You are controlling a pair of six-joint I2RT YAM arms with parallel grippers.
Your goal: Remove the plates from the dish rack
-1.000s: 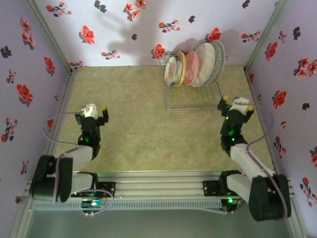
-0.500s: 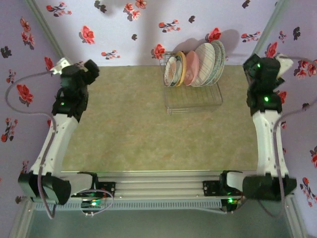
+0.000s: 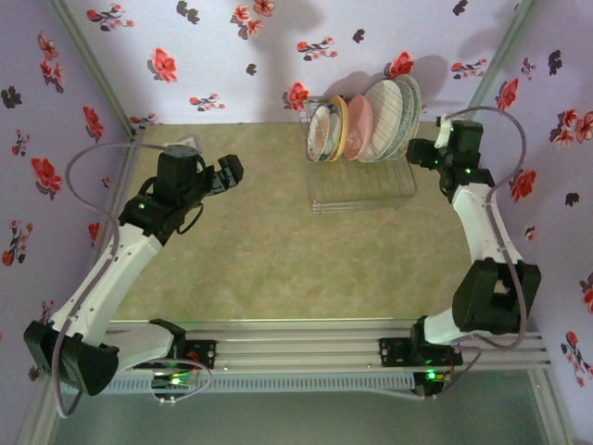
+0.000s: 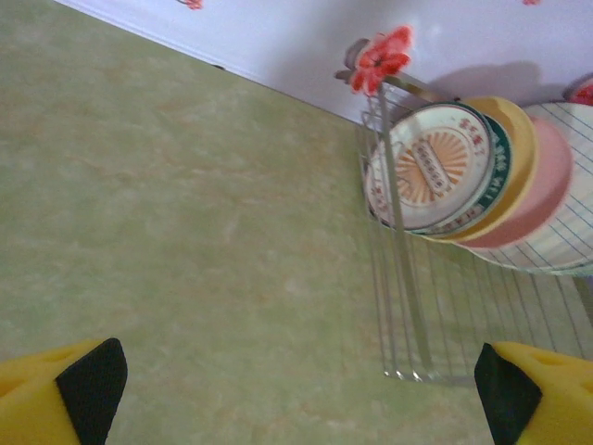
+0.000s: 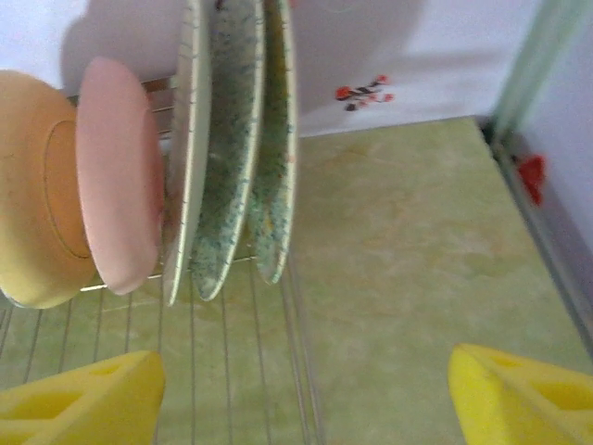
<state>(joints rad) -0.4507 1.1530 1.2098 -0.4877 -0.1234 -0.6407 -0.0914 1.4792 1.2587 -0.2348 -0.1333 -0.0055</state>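
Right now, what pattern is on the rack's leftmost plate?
Leftmost plate: orange sunburst centre, white rim with small red markings; clearest in left wrist view.

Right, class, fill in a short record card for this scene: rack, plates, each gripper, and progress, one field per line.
rack: dish rack at the table's far side, near the wall
plates: plates standing on edge in its back part
left gripper: left gripper open, empty, left of the rack
right gripper: right gripper open, empty, at the rack's right end
progress: unloading not yet begun
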